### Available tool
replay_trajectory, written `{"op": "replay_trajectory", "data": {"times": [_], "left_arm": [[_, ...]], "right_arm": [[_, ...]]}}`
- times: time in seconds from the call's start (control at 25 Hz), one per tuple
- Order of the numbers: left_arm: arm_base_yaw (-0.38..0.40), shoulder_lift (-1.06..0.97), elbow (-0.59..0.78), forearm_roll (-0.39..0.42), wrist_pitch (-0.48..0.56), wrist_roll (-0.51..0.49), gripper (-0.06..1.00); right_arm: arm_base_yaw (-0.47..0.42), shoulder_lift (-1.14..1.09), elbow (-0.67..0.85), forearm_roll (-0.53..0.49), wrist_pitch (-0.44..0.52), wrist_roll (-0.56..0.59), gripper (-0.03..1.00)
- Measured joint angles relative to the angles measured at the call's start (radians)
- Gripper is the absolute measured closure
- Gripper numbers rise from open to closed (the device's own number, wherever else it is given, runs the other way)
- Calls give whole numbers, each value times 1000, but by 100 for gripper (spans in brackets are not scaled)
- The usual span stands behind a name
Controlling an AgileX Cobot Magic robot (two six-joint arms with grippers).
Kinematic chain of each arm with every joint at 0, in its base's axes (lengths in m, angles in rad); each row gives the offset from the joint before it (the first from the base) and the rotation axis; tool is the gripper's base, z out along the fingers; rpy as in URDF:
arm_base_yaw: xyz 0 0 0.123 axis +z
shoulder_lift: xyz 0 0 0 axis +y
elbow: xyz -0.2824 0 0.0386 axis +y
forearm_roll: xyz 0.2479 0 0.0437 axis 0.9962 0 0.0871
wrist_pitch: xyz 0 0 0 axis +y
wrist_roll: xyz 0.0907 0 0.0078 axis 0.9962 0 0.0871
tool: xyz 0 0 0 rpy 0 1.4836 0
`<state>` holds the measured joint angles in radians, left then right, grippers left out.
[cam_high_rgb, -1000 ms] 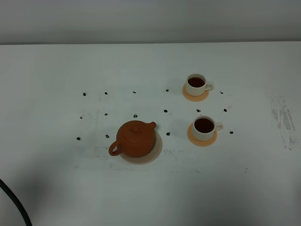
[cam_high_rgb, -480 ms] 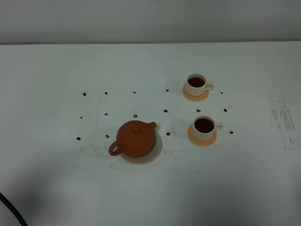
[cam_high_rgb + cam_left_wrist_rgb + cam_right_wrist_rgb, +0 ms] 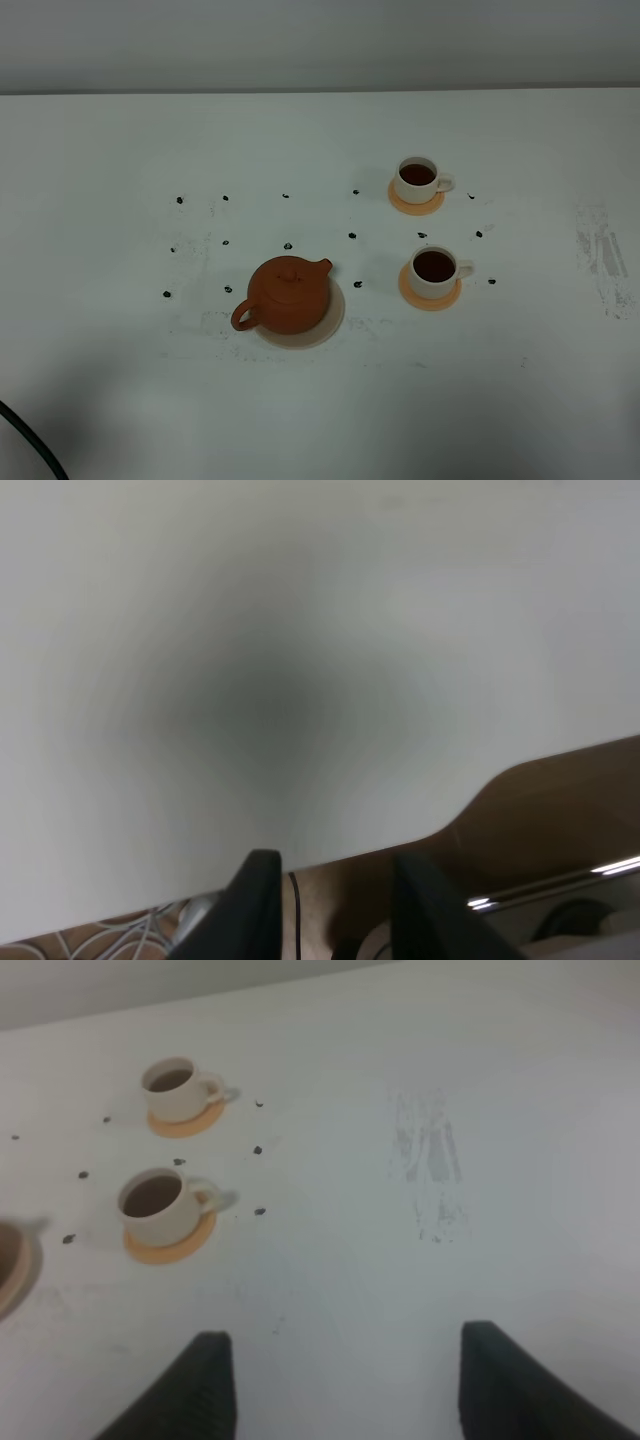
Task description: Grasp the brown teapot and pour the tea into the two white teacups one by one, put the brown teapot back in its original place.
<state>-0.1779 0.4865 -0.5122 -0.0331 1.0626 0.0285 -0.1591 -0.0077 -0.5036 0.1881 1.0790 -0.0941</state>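
brown teapot (image 3: 289, 294) on beige disc (image 3: 334, 322) | both teacups (image 3: 434, 268) beside it full (spill risk if bumped) | right gripper (image 3: 340, 1380) spread wide, left gripper (image 3: 330, 905) parted, both empty

We see a wide white surface (image 3: 120, 400) dotted with small black marks (image 3: 287, 245) set in rough rows across its middle, and a patch of faint grey scuffing (image 3: 603, 262) near its right edge. Two small round orange coasters (image 3: 428, 294) lie on it right of centre, one farther back than the other. A black cable (image 3: 30, 440) curves across the near left corner, and a plain grey wall (image 3: 320, 45) runs behind.
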Motion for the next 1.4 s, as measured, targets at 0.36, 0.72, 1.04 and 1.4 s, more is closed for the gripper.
{"op": "replay_trajectory", "data": {"times": [0.36, 0.72, 1.04, 1.4], "left_arm": [[0, -34, 0, 24, -3, -28, 64], [51, -174, 1, 25, -4, -28, 64], [80, -226, 1, 25, -3, -28, 64], [115, -325, 4, 25, -3, -28, 64]], "right_arm": [[0, 0, 0, 1, 0, 0, 46], [0, 0, 0, 1, 0, 0, 46], [0, 0, 0, 1, 0, 0, 46], [0, 0, 0, 1, 0, 0, 46]]}}
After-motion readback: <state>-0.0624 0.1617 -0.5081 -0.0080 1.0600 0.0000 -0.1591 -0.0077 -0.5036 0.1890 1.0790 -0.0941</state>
